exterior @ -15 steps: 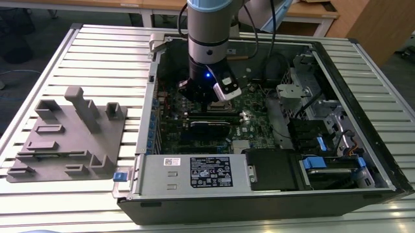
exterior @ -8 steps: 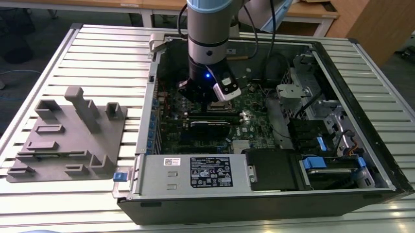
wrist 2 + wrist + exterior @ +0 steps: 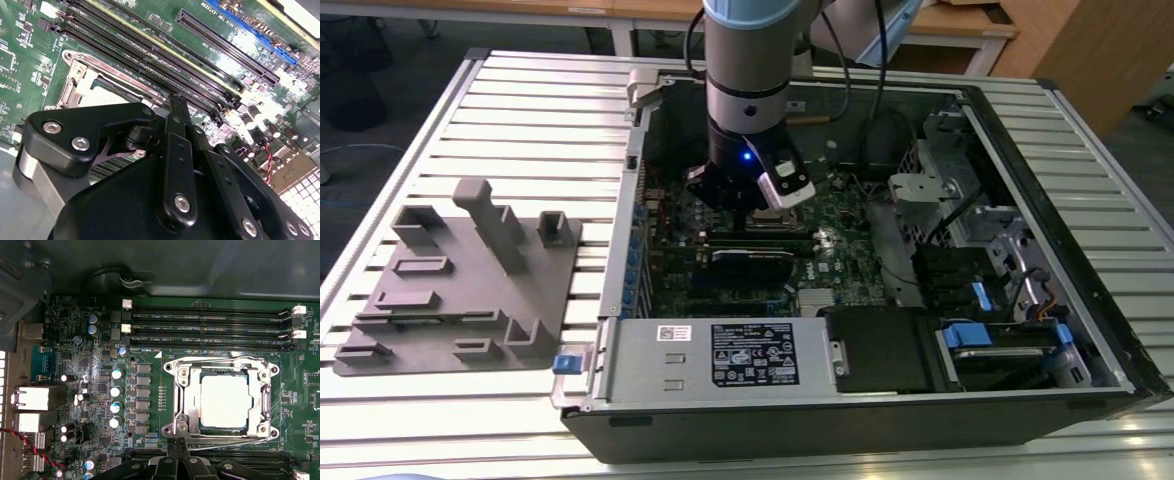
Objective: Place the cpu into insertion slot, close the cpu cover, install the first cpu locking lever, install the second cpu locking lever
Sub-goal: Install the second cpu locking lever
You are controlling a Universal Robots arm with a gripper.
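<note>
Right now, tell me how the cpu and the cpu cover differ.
The cpu is a solid, pale metal square; the cpu cover is an open silver frame with screws at its corners. The cpu sits inside; the cpu cover surrounds it and is bigger. Both are square, metallic and lie flat on the green board.

insertion slot [image 3: 95, 87]: largely hidden behind the hand [image 3: 175, 107] in the second wrist view.
hand [image 3: 181, 452]: cut off at the first wrist view's 6 o'clock edge.
fingertips: closed, with nothing between them.

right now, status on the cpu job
Hand low at socket edge, fingers together. Cpu seated in slot, cover down over it. Nothing in the way.
</note>
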